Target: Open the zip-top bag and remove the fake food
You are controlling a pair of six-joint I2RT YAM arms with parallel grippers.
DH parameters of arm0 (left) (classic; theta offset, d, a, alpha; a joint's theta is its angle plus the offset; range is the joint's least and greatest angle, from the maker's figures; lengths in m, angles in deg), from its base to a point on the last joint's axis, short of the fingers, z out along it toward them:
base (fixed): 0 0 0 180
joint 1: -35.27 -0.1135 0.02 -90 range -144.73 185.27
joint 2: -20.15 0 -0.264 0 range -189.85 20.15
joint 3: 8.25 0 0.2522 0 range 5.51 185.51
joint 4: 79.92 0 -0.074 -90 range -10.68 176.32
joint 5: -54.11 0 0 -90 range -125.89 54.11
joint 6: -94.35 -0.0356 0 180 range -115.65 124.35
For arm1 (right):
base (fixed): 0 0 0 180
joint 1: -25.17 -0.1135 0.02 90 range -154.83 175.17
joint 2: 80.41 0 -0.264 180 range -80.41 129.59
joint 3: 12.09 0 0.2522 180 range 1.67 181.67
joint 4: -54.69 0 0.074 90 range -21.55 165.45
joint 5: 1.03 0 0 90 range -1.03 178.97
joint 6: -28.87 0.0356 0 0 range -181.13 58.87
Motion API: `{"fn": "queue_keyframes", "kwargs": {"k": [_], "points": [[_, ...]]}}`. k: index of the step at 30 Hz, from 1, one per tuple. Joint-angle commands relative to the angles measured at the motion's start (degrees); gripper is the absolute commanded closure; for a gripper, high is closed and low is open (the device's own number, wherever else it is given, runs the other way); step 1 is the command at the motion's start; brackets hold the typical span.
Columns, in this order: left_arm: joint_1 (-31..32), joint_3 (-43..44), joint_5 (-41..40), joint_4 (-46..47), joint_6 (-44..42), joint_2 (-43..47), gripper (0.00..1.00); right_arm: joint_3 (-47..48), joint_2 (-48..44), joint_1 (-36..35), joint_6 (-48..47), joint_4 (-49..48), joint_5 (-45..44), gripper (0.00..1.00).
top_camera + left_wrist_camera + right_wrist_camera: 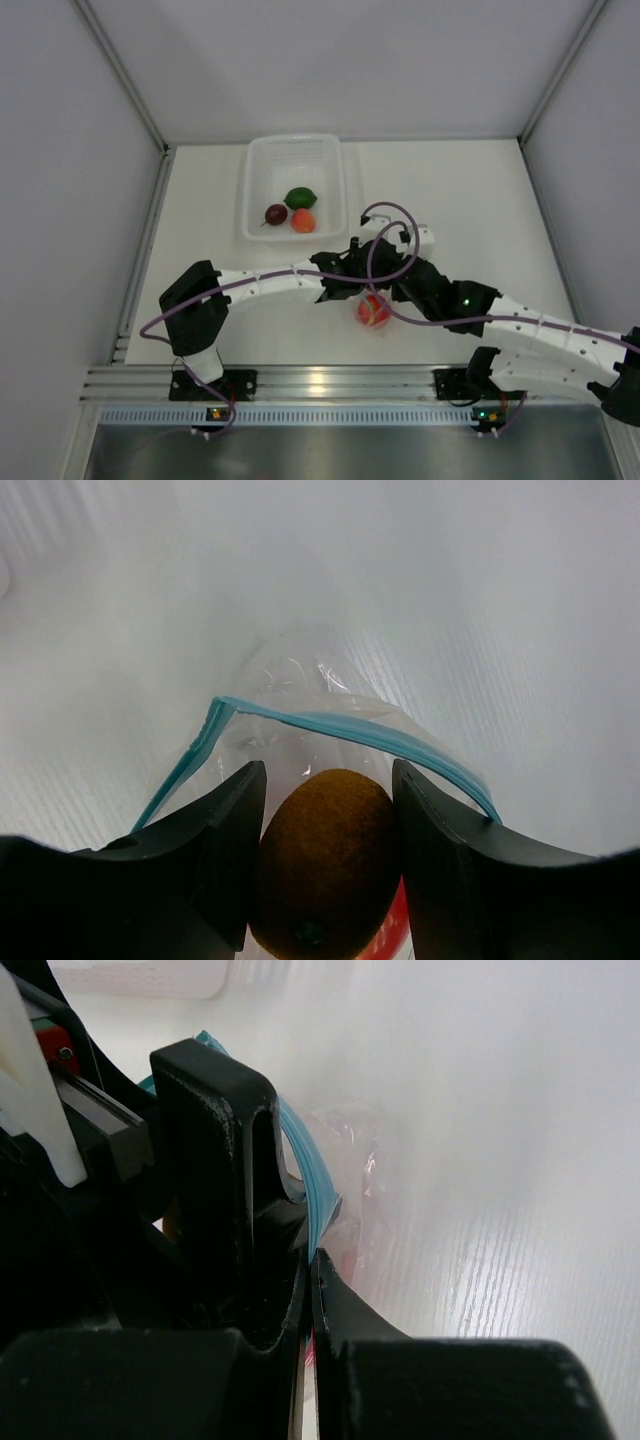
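light: bright, even | shadows: soft | wrist views: near parts blurred

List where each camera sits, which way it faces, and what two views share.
Top external: above and behind the bases, looking down on table, tub and bag; left arm and right arm show.
Left wrist: on the left arm, looking along the left fingers, which grip a brown fruit at the bag's open mouth.
Right wrist: on the right arm, looking past the closed right fingers pinching the bag's edge; a left finger shows too.
Shared: both wrist views show the blue zip strip.
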Motion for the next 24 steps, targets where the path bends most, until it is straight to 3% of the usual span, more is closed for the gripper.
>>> {"fn": "queue_keyframes", "kwargs": {"k": [1, 6, 14, 24], "points": [[-0.22, 2.43, -1.88, 4.34, 2.46, 3.59, 1.0, 2.79, 0.84, -2.58, 1.5, -1.87, 0.33, 1.0], [-1.01, 2.52, 1.89, 3.99, 3.07, 5.87, 1.0, 2.09, 1.29, -2.67, 2.11, -1.87, -2.12, 1.0], [-4.43, -3.18, 14.46, 4.08, 4.04, 10.79, 1.0, 1.82, 0.06, -2.23, 2.29, 1.11, -8.1, 1.0], [-5.67, -8.55, 15.7, 3.99, 3.25, 20.2, 1.0, 2.17, 0.32, -1.18, 1.76, 1.12, -8.72, 1.0]]}}
